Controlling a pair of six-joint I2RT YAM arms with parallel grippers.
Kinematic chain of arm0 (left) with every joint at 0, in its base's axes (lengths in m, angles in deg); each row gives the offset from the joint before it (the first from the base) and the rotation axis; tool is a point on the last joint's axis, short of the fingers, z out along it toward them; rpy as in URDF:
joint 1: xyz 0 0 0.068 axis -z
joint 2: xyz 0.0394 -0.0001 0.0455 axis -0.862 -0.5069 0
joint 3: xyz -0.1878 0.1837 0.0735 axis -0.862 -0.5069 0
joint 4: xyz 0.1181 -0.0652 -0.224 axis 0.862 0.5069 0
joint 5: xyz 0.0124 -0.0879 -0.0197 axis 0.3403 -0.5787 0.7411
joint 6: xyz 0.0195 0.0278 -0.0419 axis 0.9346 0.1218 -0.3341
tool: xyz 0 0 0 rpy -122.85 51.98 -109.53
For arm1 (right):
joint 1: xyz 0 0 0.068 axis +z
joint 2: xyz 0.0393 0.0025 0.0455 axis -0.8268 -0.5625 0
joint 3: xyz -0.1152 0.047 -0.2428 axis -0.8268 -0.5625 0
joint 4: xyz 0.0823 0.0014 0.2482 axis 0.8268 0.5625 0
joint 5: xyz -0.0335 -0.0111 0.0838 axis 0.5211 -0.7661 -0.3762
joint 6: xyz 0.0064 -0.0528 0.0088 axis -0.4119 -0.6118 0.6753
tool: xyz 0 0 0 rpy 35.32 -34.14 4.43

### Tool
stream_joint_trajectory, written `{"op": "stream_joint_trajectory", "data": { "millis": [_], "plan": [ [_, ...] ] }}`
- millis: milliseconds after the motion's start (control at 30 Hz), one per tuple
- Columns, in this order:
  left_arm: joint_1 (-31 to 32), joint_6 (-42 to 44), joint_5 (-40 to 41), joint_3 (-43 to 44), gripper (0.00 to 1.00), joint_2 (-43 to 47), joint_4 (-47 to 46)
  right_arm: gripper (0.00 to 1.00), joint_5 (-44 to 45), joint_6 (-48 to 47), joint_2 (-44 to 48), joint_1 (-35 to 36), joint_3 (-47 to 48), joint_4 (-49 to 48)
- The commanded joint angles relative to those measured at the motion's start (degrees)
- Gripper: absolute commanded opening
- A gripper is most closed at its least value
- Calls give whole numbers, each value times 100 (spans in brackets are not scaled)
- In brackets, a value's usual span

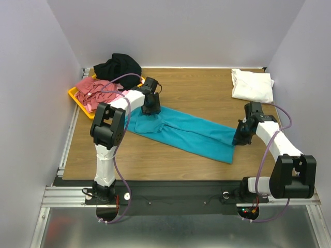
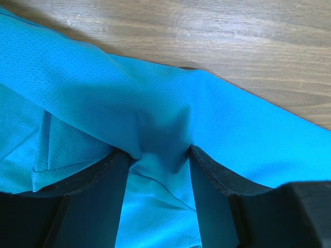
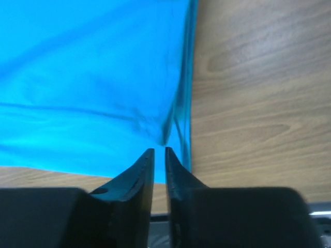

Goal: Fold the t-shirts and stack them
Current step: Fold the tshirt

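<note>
Teal t-shirt [image 1: 186,132] lies stretched diagonally, bunched lengthwise.

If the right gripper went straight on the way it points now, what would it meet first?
The teal t-shirt: the tips of the right gripper are above the cloth near its edge and do not pinch it.

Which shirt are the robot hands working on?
The blue shirt, lying between the left gripper and right gripper. The white shirt, black shirt and pink shirt lie untouched farther back.

Both wrist views cut off the teal t-shirt [image 2: 155,103] at their edges
</note>
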Motion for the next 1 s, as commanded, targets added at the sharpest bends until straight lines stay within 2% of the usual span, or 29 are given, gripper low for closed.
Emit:
{"op": "stream_joint_trajectory", "data": {
  "millis": [0, 167, 267, 633, 900, 967],
  "plan": [
    [-76, 122, 81, 193, 61, -9, 221, 24, -205, -105, 157, -28, 251, 486],
    [-85, 139, 54, 281, 61, -62, 265, 38, -12, -27, 184, -20, 435, 575],
    [-85, 166, 45, 325, 61, -80, 317, 39, 199, 35, 0, -28, 488, 356],
    [-85, 166, 19, 290, 61, -36, 318, 31, 428, 123, -897, -28, 594, -664],
    [-85, 166, -7, 246, 61, -27, 300, 28, 419, 132, -1073, -28, 374, -1051],
    [-85, 166, -7, 229, 61, -27, 291, 24, 393, 132, -1091, -28, 339, -1069]
  ]
}}
